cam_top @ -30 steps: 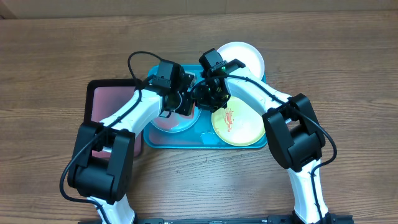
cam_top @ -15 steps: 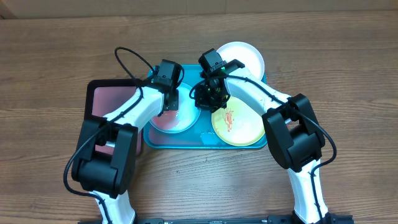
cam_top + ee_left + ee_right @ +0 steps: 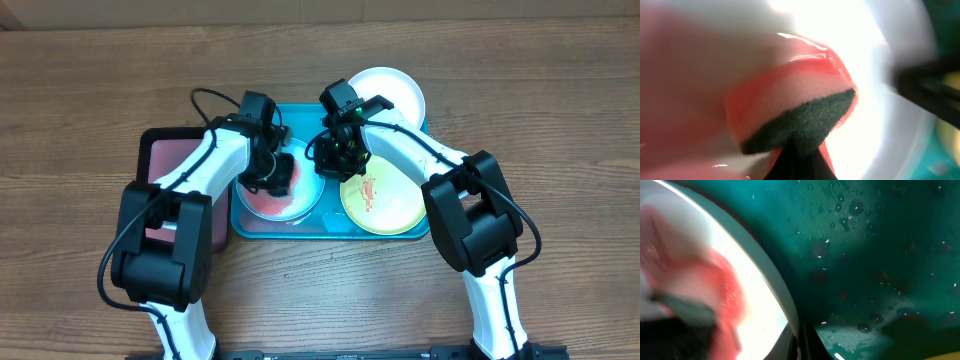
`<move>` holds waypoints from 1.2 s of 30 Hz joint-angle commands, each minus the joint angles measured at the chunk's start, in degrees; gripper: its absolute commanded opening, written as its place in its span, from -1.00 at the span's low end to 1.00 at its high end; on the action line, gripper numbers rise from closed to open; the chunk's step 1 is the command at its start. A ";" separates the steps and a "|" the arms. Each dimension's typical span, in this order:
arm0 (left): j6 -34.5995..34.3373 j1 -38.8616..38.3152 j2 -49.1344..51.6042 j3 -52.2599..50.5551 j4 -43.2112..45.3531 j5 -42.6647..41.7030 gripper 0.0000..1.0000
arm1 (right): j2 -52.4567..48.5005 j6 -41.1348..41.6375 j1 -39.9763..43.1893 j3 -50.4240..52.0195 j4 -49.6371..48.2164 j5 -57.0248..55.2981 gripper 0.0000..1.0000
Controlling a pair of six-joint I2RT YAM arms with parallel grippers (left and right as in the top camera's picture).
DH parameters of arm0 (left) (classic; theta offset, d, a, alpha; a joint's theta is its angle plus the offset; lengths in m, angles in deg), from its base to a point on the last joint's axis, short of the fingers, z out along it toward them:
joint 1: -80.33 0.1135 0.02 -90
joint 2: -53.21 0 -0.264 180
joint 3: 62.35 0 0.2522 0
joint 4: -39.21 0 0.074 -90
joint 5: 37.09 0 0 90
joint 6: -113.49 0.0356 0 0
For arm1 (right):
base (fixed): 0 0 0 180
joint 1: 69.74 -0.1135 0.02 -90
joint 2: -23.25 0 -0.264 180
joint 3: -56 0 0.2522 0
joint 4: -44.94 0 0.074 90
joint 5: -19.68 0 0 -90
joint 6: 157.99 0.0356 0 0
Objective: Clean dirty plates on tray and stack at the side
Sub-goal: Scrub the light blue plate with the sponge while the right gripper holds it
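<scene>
Three plates: one white plate at upper right, one light blue plate left of centre, one pale yellow plate right of centre. Two trays: one turquoise tray, one pinkish tray with black rim at left. One sponge, pink with dark green face. Two grippers: left gripper, right gripper. One table.
</scene>
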 commanded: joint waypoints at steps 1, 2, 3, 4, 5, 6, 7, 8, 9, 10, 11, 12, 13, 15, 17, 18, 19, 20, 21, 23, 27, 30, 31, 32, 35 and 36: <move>5.90 -1.99 3.63 -0.31 -0.31 -14.19 -0.92 | -0.61 0.96 -0.20 0.07 -1.03 0.35 -0.93; 5.84 -1.97 3.63 -0.20 0.68 -12.90 -0.92 | -0.61 0.96 -0.20 0.07 -1.05 0.35 -0.93; 5.11 -1.97 3.63 -0.17 2.12 -11.06 -0.91 | -0.61 0.98 -0.20 0.07 -1.05 0.35 -0.93; 3.89 -1.97 3.65 -0.17 3.52 -8.76 -0.92 | -0.61 0.96 -0.20 0.07 -1.05 0.35 -0.93; 1.64 -1.97 3.65 -0.17 5.16 -5.22 -0.91 | -0.61 0.96 -0.20 0.07 -1.05 0.35 -0.93; -0.70 -1.97 3.65 -0.17 6.54 -1.60 -0.92 | -0.61 0.96 -0.20 0.07 -1.05 0.35 -0.93; -3.45 -1.97 3.65 -0.17 7.93 2.86 -0.92 | -0.61 0.96 -0.20 0.07 -1.05 0.35 -0.93; -6.71 -1.95 3.65 -0.17 9.14 8.17 -0.92 | -0.61 0.96 -0.20 0.07 -1.05 0.35 -0.93; -8.92 -1.95 3.65 -0.17 9.77 11.85 -0.92 | -0.61 0.96 -0.20 0.07 -1.03 0.33 -0.93; -11.26 -1.90 3.65 -0.15 10.25 15.96 -0.92 | -0.61 0.96 -0.20 0.07 -1.03 0.35 -0.93; -13.46 -1.84 3.65 -0.04 10.32 20.11 -0.92 | -0.61 0.98 -0.20 0.07 -1.03 0.33 -0.93; -15.17 -1.70 3.65 0.24 10.03 23.74 -0.92 | -0.61 0.96 -0.20 0.07 -1.03 0.33 -0.93; -16.20 -1.55 3.65 0.70 9.25 26.38 -0.92 | -0.61 0.96 -0.20 0.07 -1.01 0.33 -0.93; -20.72 -0.96 3.65 2.82 4.61 34.12 -0.92 | -0.61 0.96 -0.20 0.07 -0.76 0.33 -0.93; -24.13 -0.44 3.65 5.68 -0.48 38.51 -0.92 | -0.61 0.96 -0.20 0.07 -0.39 0.33 -0.93; -24.39 -0.31 3.65 7.45 -2.97 38.84 -0.92 | -0.61 0.96 -0.20 0.07 -0.28 0.33 -0.93; -24.39 -0.31 3.65 9.09 -5.07 38.64 -0.92 | -0.61 0.98 -0.20 0.07 -0.11 0.33 -0.93; -24.37 -0.33 3.65 10.32 -6.75 38.03 -0.92 | -0.61 0.98 -0.20 0.07 0.02 0.33 -0.93; -24.37 -0.33 3.65 11.72 -8.76 36.98 -0.92 | -0.61 0.96 -0.20 0.07 0.13 0.33 -0.93; -23.17 -0.57 3.65 13.90 -12.35 32.50 -0.92 | -0.61 0.98 -0.20 0.07 0.70 0.33 -0.93; -15.89 -0.90 3.65 15.45 -16.48 17.44 -0.92 | -0.61 1.03 -0.20 0.07 2.91 0.35 -0.93; -11.02 -0.90 3.65 15.43 -18.36 9.35 -0.92 | -0.59 2.73 -0.20 -0.02 5.68 2.25 -0.93; -9.62 -0.90 3.65 15.43 -18.75 7.58 -0.92 | -0.59 2.69 -0.20 -0.17 6.75 4.59 -0.93; -8.41 -0.90 3.65 15.50 -19.08 6.05 -0.92 | -0.59 2.71 -0.20 -0.22 7.48 6.21 -0.93; -7.85 -0.83 3.65 16.17 -19.93 4.90 -0.92 | -0.59 3.61 -0.13 -0.22 8.46 10.95 -0.93; -7.85 -0.74 3.65 17.03 -20.81 4.92 -0.92 | -0.57 4.26 -0.04 -0.22 8.37 12.24 -0.93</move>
